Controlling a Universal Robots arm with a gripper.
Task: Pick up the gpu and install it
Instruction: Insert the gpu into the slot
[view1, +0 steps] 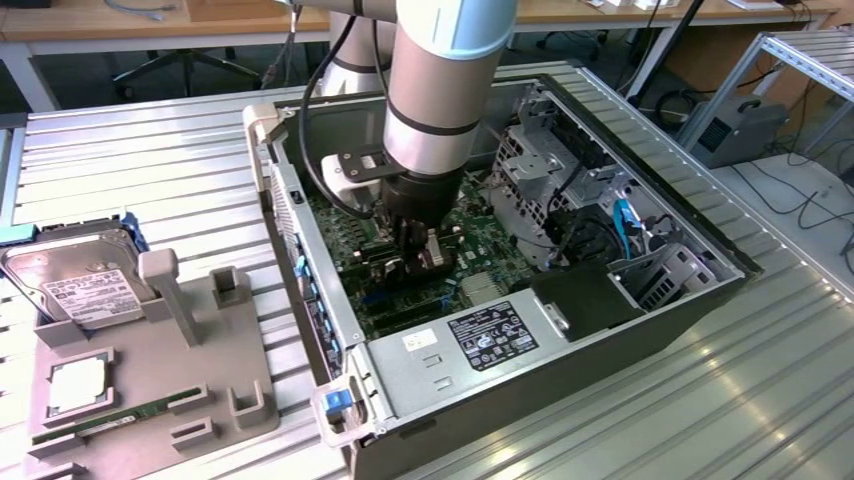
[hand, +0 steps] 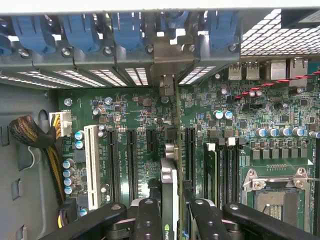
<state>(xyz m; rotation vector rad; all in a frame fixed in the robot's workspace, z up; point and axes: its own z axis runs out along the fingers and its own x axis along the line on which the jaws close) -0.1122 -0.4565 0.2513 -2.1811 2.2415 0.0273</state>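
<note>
One arm reaches down into the open PC case (view1: 694, 300), gripper (view1: 416, 262) low over the motherboard (view1: 400, 290). Wrist view: gripper (hand: 172, 210) is clenched on the gpu (hand: 169, 185), two black fingers (hand: 145, 215) pressing on either side of the card. Card stands on edge, seen edge-on, w/ its metal bracket (hand: 172, 62) up against the case's rear slot panel, between the perforated slot covers (hand: 105, 76). Card's lower edge sits in line w/ a black expansion slot on the board; can't tell if it's fully seated or just touching.

Blue clips (hand: 80, 32) run in a row along the rear panel above the covers. Beside the gpu are more black slots (hand: 132, 165) and one white slot (hand: 91, 165). Braided cable bundle (hand: 30, 135) w/ a white connector lies near the white slot, by the case wall. RAM slots and the CPU socket (hand: 272, 197) sit on the other side of the card, well apart from the white slot.

Exterior view: drive cage (view1: 534, 180) and blue cable (view1: 625, 225) sit in the case toward that view's right; labelled power supply (view1: 487, 335) at the near end. Outside the case, toward that view's left, a grey holder tray (view1: 200, 350) on the slatted table (view1: 134, 150) carries a hard drive (view1: 80, 285), a CPU (view1: 78, 385) and a green RAM stick (view1: 120, 415).
</note>
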